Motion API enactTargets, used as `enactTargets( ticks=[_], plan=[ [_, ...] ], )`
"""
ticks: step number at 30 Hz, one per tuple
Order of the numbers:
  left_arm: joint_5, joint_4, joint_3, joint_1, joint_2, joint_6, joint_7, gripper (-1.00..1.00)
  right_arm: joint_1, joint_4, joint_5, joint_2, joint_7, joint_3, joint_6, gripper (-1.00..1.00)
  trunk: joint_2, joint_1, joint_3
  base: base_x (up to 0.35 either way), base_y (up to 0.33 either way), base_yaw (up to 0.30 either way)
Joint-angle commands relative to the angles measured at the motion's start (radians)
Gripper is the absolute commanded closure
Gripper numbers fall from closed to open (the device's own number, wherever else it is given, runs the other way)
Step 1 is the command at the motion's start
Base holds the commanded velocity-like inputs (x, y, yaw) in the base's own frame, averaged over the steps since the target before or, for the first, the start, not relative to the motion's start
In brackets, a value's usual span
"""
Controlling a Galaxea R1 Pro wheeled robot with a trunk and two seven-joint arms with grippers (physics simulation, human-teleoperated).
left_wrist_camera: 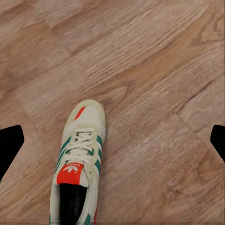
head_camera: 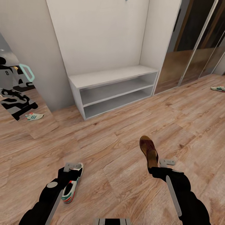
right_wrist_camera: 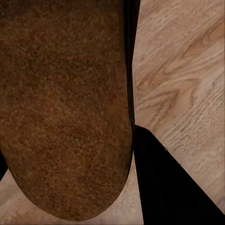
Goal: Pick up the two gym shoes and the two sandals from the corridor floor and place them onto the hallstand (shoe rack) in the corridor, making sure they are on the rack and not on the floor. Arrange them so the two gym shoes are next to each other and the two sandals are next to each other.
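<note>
My right gripper point(head_camera: 157, 167) is shut on a brown sandal point(head_camera: 148, 148), held above the wood-plank corridor floor point(head_camera: 118, 147) with its toe pointing away from me. The right wrist view has the sandal's brown surface point(right_wrist_camera: 65, 103) close up beside one dark finger point(right_wrist_camera: 173, 183). One white gym shoe with green stripes point(head_camera: 70, 190) lies on the floor under my left gripper point(head_camera: 73, 170). That gripper point(left_wrist_camera: 115, 143) is open, its fingers wide on either side of the shoe point(left_wrist_camera: 79, 159) and clear of it. The second gym shoe point(head_camera: 218, 88) lies far right. The other sandal is out of view.
A light grey rack point(head_camera: 109, 78) with a bench top and two open low shelves stands against the wall ahead; whatever hangs above it is cut off. A mirror point(head_camera: 18, 93) at left reflects the robot and a shoe. Glass wardrobe doors point(head_camera: 193, 47) stand at right.
</note>
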Motion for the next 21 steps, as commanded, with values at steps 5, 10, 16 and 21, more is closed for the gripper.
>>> enactTargets(
  ticks=[5,10,16,21],
  plan=[
    [0.0,-0.001,0.017,0.0,0.007,0.005,0.0,-1.0,-0.001,-0.001,-0.003,0.001,-0.003,-0.001,0.005,1.0,-0.002,0.002,-0.028,0.0,0.0,0.0],
    [0.002,0.003,0.049,0.001,0.06,0.004,-0.001,-1.0,-0.001,-0.001,-0.003,0.001,-0.003,0.0,0.005,1.0,-0.003,0.004,-0.056,0.0,0.0,0.0],
    [0.003,0.03,0.062,0.001,0.091,-0.005,-0.002,-1.0,-0.001,0.0,-0.003,0.002,-0.002,0.005,0.005,1.0,-0.003,0.005,-0.069,0.0,0.0,0.0],
    [0.001,0.059,0.061,0.001,0.093,-0.012,-0.002,-1.0,-0.001,0.002,-0.004,0.002,-0.001,0.007,0.004,1.0,-0.003,0.006,-0.078,0.0,0.0,0.0]
  ],
)
